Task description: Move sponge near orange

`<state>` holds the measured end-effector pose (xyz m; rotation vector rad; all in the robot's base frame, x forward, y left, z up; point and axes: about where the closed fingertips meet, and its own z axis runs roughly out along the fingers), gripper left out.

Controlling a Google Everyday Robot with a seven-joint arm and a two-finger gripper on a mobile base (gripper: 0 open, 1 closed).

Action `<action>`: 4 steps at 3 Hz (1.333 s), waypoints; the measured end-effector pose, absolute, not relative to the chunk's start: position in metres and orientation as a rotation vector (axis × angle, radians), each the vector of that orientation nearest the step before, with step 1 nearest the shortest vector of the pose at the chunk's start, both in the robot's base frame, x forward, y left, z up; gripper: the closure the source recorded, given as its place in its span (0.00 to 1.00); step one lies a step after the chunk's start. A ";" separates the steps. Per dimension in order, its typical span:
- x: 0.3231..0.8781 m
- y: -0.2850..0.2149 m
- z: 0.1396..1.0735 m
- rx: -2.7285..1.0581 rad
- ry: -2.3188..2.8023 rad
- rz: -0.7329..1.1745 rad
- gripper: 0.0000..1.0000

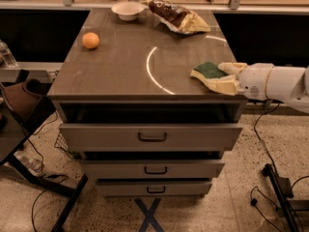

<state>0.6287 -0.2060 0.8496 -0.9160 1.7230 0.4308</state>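
Note:
The sponge [208, 70], pale yellow with a dark green top, lies at the right edge of the cabinet top [120, 66]. My gripper [222, 77] reaches in from the right on a white arm, with one finger behind the sponge and one in front, shut on its right end. The orange [91, 40] sits at the far left of the top, well apart from the sponge.
A white bowl [127, 10] stands at the back edge. A brown-and-yellow snack bag [177, 16] lies at the back right. The top drawer [150, 135] stands pulled out below the front edge. A dark chair [19, 110] is at the left, and cables lie on the floor.

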 end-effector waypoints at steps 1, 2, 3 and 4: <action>0.626 -0.201 0.877 -0.982 1.726 0.362 1.00; 0.622 -0.182 0.925 -1.062 1.726 0.269 1.00; 0.631 -0.155 0.960 -1.097 1.730 0.238 1.00; 0.645 -0.132 0.970 -1.123 1.727 0.260 1.00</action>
